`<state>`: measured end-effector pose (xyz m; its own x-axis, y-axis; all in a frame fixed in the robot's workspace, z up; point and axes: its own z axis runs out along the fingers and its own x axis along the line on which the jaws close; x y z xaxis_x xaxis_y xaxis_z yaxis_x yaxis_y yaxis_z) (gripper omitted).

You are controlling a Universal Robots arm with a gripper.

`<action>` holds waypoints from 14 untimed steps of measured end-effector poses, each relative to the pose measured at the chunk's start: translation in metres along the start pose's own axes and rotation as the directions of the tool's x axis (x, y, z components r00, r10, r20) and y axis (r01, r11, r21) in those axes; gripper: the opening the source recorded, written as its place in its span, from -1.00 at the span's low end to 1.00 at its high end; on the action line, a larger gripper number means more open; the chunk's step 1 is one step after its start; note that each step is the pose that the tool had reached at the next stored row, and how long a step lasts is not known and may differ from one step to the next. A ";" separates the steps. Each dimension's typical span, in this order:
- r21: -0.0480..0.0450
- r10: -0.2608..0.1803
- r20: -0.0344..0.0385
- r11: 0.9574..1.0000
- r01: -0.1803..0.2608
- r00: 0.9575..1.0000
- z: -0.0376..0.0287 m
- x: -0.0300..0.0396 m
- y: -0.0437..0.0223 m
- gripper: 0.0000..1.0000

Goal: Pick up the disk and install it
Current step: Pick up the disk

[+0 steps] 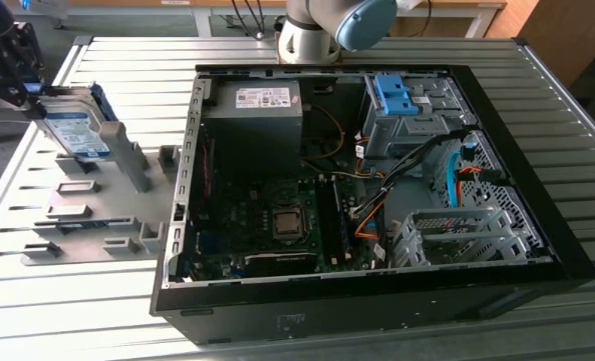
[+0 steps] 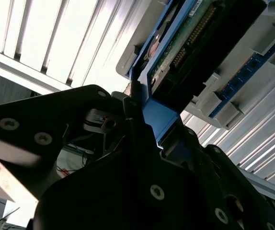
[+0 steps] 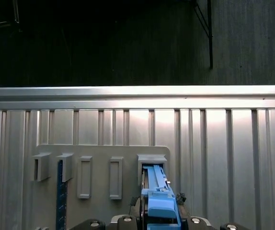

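Right, gripper (image 2: 154,127): the jaws are narrow and closed on the blue side rail (image 3: 159,203) of the disk; in the exterior view I find it at about ten o'clock.
Disk (image 1: 74,129): in the gripper, tilted, label side facing the camera of the exterior view. Its lower end is at a raised slot of the holder plate, and I cannot tell whether it sits in the slot or hangs just above it.
Disk underside: the green circuit board (image 2: 176,50) shows in the second wrist view.
Holder plate (image 3: 128,177): flat and grey with several upright slots, lying on the table at about nine o'clock in the exterior view, just beside the computer case.
Table (image 1: 377,49): slatted bare aluminium with long parallel ribs and bright glare on the slats. It carries both the plate and the case.
Computer case (image 1: 538,188): black, lying on its side with the panel off, at the centre of the exterior view.
Inside the case: motherboard (image 1: 277,218) toward six o'clock, grey power supply (image 1: 252,128) toward eleven, bare blue bracket (image 1: 396,94) toward one, and a silver drive cage (image 1: 458,237) toward four.
Arm base (image 1: 312,34): at twelve o'clock, behind the case.
Room: dark floor (image 3: 104,43) beyond the table edge, and wooden furniture (image 1: 558,30) at about two o'clock.
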<state>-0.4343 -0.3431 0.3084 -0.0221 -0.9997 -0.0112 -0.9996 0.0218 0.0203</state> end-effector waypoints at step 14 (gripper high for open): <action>0.000 0.000 0.000 1.000 0.000 1.000 -0.0115 -0.0001 0.0003 -0.27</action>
<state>-0.4344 -0.3431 0.3198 -0.0220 -0.9997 -0.0110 -0.9995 0.0218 0.0206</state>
